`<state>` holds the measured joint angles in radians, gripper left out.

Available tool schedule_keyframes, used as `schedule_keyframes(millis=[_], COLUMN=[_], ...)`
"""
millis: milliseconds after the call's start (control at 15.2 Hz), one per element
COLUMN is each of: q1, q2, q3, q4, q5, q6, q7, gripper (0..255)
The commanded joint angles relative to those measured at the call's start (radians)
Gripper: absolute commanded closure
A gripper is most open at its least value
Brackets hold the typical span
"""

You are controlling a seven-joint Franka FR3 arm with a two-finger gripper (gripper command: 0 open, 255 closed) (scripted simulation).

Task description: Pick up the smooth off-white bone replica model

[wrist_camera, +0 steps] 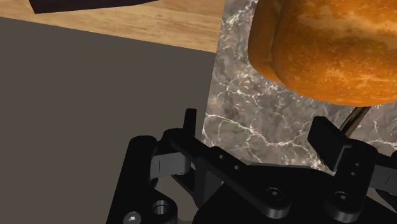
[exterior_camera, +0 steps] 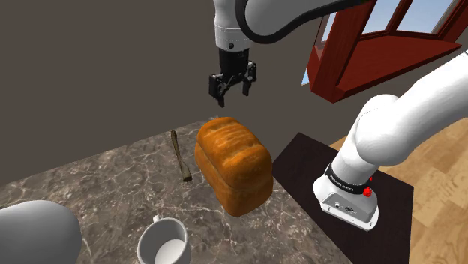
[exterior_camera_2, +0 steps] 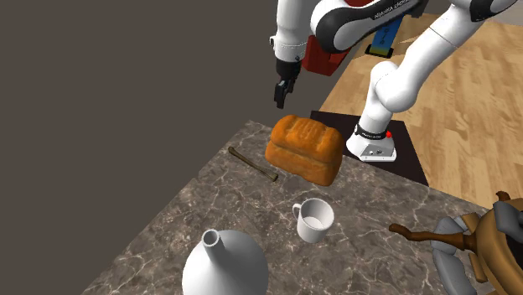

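The gripper [exterior_camera: 231, 93] hangs in the air near one end of the bread loaf [exterior_camera: 232, 166], fingers spread wide, nothing in them. The bone [exterior_camera: 178, 156], thin and brownish, lies flat on the marble table [exterior_camera: 105, 184] just beside the loaf.

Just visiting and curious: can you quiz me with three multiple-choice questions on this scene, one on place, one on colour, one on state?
1. The bone lies: A on the stand; B beside the loaf; C on the floor.
2. The mug is: A white; B red; C green.
3. The gripper is: A shut on the loaf; B shut on the bone; C open, in the air.
B: it lies on the table by the loaf. A: plain white. C: fingers apart, holding nothing.
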<state>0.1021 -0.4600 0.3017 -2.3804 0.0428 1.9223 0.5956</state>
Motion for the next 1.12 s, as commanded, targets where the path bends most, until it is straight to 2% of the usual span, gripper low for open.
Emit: schedule_keyframes(millis=[0,462,792,1056], q1=[0.002,0.007,0.027,0.068], q2=[0.061,0.299,0.497,0.649], q3=[0.037,0.157,0.211,0.220], q4=[0.008,0.107,0.221,0.327], q5=[-0.001,-0.065,-0.173,-0.267], q6=[0.054,0.179,0.234,0.249], q7=[0.053,0.258,0.425,0.543], gripper=[0,0,0,0])
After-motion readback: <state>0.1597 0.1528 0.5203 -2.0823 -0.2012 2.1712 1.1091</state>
